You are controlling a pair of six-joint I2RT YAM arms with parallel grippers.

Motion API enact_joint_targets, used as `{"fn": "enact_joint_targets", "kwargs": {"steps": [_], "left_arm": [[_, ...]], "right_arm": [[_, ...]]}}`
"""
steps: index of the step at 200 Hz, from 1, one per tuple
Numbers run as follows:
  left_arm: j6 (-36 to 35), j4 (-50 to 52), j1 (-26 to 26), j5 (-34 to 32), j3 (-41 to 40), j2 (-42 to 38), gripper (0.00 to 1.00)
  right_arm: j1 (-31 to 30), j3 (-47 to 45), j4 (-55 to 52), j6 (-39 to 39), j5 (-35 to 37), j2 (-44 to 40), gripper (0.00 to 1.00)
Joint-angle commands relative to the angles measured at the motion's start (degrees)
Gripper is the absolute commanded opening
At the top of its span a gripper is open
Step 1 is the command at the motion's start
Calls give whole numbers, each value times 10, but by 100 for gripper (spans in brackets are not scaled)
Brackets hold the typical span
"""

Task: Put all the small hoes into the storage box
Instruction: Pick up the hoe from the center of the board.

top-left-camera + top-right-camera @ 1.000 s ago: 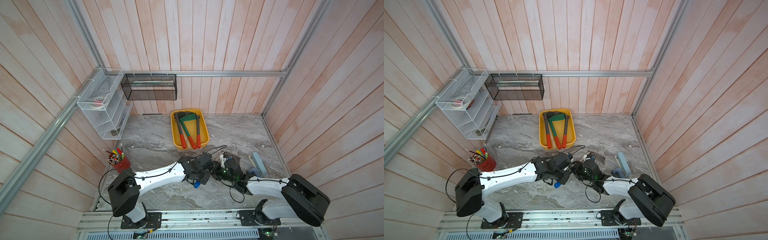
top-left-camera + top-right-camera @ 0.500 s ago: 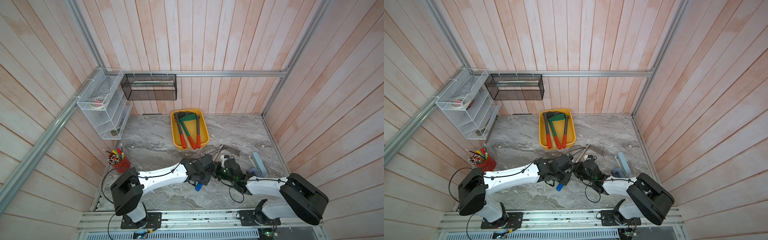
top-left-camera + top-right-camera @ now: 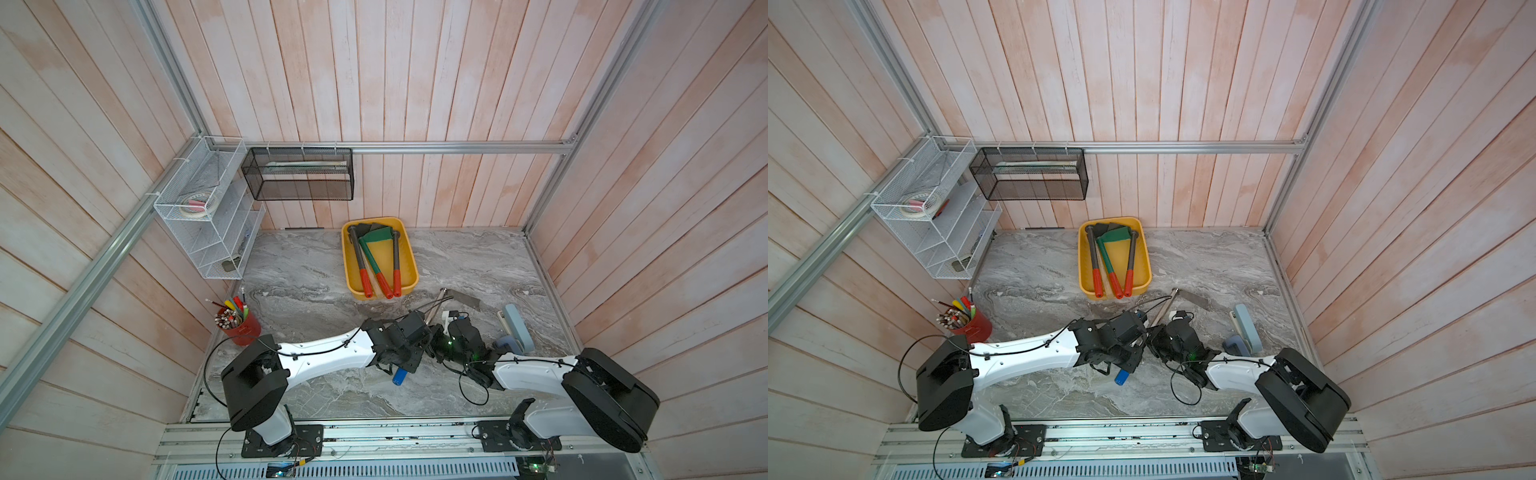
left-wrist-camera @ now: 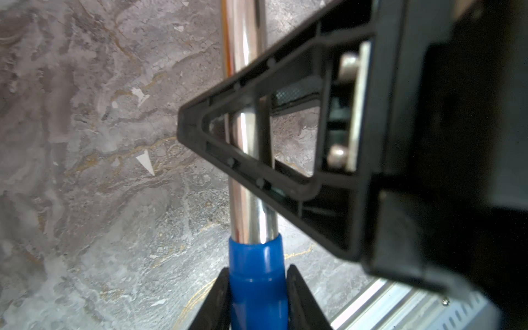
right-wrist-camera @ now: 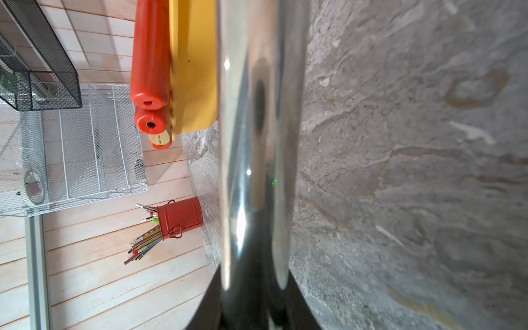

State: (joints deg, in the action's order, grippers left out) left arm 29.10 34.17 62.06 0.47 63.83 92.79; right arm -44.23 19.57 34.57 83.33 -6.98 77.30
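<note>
The job is partway: the small hoe (image 3: 465, 300) is not yet in the storage box (image 3: 385, 251). It is over the bench (image 3: 299, 282) in front of the two arms. Its shaft runs from the blue grip at 7 o'clock to the grey blade at 1 o'clock. The box is at about 11 o'clock from the blade and apart from it.

Both arms have the hoe. The left pincer (image 4: 257, 300) is clamped on the blue grip, with a finger pressed to each side in the left wrist view. The right pincer (image 5: 254, 308) is closed on the chrome shaft just beyond. I cannot say for sure whether the blade is clear of the bench; the shadow under it suggests it may be raised a little. What is left, by my reckoning, is for one arm to let go and the other to carry the hoe across and lay it in the box.

Room is tight at the arms, whose wrists nearly touch, and black cables loop across the shaft. Between blade and box the bench is bare. The box holds three red-gripped tools (image 3: 376, 266) lying 12 to 6, with their grips at the near rim. The widest bare floor is between the green one and the right-hand one. A pale blue object (image 3: 517, 328) lies at 3 o'clock of the right pincer, near the side wall. A red pencil cup (image 3: 243, 330) stands well off at 9 o'clock.
</note>
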Motion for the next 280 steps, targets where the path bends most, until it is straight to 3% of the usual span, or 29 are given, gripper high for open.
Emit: {"fn": "enact_joint_targets", "kwargs": {"steps": [1, 28, 76, 93, 117, 152, 201, 280], "left_arm": [[-7, -21, 7, 43, -12, 3, 36], [-6, -26, 6, 54, -15, 6, 41], [-2, -31, 3, 60, -21, 11, 41], [-3, -31, 3, 62, -20, 13, 35], [-1, -26, 2, 65, -17, 14, 17], [-2, -15, 1, 56, -8, 6, 0], [-8, -21, 0, 55, -5, -22, 0], [-15, -48, 0, 26, -9, -73, 0]], "right_arm": [[-4, 17, 34, -25, 15, -26, 0], [-4, 18, 29, -25, 20, -33, 0], [-4, 24, 17, -52, 24, -39, 0], [-4, 25, 16, -52, 24, -39, 0], [-4, 24, 16, -53, 24, -39, 0], [-4, 24, 16, -55, 25, -38, 0], [-4, 22, 13, -62, 26, -43, 19], [-4, 12, 1, -71, 34, -65, 30]]}}
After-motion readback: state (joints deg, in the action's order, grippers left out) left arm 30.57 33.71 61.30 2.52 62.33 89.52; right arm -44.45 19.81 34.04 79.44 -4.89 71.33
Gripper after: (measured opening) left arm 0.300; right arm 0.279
